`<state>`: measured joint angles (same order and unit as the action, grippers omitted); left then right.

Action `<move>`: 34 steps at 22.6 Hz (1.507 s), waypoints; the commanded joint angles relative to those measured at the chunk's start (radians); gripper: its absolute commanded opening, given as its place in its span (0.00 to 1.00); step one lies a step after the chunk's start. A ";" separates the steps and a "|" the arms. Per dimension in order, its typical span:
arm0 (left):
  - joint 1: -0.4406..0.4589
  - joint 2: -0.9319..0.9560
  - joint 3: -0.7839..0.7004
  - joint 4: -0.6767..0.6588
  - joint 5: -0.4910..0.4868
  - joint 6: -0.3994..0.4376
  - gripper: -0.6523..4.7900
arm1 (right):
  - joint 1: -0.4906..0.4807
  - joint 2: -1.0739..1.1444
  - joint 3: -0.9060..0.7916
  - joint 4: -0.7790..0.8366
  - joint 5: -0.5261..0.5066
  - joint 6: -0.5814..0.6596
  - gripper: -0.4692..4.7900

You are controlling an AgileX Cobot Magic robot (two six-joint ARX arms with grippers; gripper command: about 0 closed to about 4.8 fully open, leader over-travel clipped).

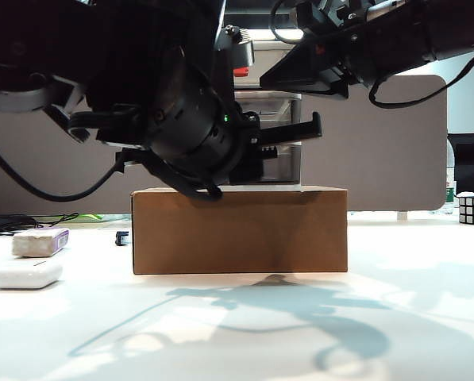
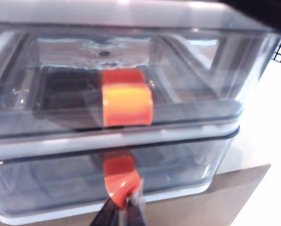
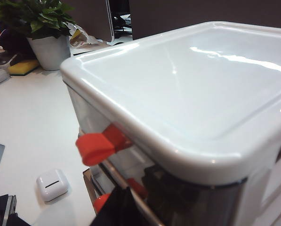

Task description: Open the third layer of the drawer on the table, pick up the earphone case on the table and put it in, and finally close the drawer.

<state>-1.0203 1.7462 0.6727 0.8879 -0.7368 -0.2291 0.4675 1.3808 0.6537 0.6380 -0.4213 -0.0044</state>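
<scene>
Lying flat on the table (image 1: 244, 333) at the exterior view's left, the earphone case (image 1: 27, 274) runs sideways; arms hide most of the drawer (image 1: 280, 131). Only the left wrist view shows the left end effector (image 2: 124, 207) pinching the third layer's (image 2: 178, 165) handle (image 2: 121, 176). Right wrist view: right end effector at the bottom edge, shut and empty.

The left arm reaches in from the left of the exterior view, its dark wrist bulking large and close to the camera; the left end effector (image 2: 124, 212) has its two thin dark fingertips (image 2: 107, 215) pinched together. The right arm comes in high from the upper right, angled downward, its right end effector (image 1: 300, 79) a dark wedge whose jaws cannot be made out
</scene>
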 commanded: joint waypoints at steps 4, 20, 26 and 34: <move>-0.028 -0.002 0.004 0.032 -0.011 0.012 0.11 | 0.001 0.003 0.006 0.044 0.000 0.003 0.08; -0.249 -0.026 0.003 -0.086 -0.231 0.011 0.11 | 0.001 0.030 0.014 0.077 0.023 0.004 0.08; -0.261 -0.058 -0.014 -0.126 -0.286 0.012 0.28 | 0.001 0.030 0.020 0.074 0.013 0.004 0.08; -0.262 -0.327 -0.222 -0.130 -0.342 0.017 0.51 | 0.001 -0.032 0.019 0.029 -0.027 0.003 0.08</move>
<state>-1.2823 1.4666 0.4698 0.7479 -1.0760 -0.2192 0.4675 1.3586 0.6685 0.6640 -0.4431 0.0006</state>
